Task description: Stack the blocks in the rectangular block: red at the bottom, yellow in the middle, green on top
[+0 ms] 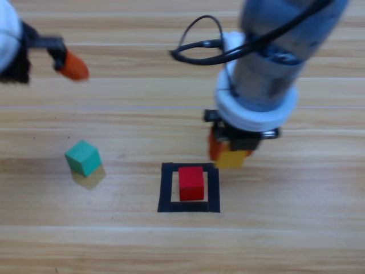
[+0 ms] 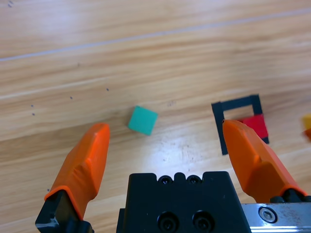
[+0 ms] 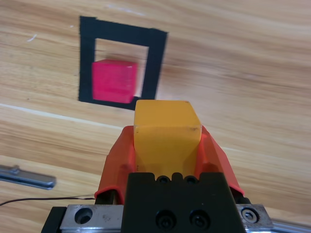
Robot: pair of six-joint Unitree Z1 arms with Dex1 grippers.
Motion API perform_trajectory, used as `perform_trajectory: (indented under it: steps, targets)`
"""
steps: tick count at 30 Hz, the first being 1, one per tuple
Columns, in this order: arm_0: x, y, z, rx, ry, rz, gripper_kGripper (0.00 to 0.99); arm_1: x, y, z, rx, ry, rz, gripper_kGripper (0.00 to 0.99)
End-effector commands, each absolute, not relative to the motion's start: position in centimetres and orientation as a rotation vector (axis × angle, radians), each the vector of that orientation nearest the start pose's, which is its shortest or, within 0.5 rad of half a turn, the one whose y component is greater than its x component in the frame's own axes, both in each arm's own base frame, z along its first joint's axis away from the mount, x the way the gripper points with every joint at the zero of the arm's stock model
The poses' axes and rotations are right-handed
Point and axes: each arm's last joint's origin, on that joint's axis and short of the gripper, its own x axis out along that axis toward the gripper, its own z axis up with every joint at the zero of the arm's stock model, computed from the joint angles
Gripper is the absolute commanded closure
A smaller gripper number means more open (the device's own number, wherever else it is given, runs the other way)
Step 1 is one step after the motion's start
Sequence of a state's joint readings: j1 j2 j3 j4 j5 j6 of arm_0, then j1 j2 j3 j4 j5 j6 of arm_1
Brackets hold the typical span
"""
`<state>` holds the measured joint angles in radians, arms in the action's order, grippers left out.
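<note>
The red block [image 1: 191, 183] [image 3: 113, 81] [image 2: 255, 126] sits inside the black tape outline, the rectangular block [image 1: 167, 188] [image 3: 154, 58] [image 2: 217, 110]. My right gripper [image 1: 230, 153] [image 3: 167, 141] is shut on the yellow block [image 1: 234, 158] [image 3: 166, 128], held above the table just up and right of the outline. The green block [image 1: 83, 157] [image 2: 143, 120] rests on the wood at the left. My left gripper [image 1: 73, 65] [image 2: 167, 150] waits open at the upper left with nothing between its jaws.
A black cable [image 1: 199, 48] loops from the right arm over the table's back. A thin metal strip [image 3: 26, 177] shows at the lower left of the right wrist view.
</note>
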<state>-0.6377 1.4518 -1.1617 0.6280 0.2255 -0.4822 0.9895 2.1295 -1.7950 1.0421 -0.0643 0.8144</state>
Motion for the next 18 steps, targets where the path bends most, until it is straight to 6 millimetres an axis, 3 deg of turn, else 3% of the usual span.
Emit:
perform_trajectory:
  steps: [1, 4, 18]
  targets:
    - [23.6, -13.2, 34.4, -0.107, 0.982, -0.042, 0.000, 23.5, 41.6, 21.5, -0.146, 1.490, 0.193, 0.760]
    - [25.7, -14.4, 34.1, -0.115, 1.063, 0.024, 0.000, 24.2, 43.0, 20.7, -0.133, 1.500, 0.185, 0.760]
    - [26.2, -14.7, 33.0, -0.128, 1.104, 0.047, 0.000, 25.0, 44.5, 18.5, -0.130, 1.512, 0.156, 0.758]
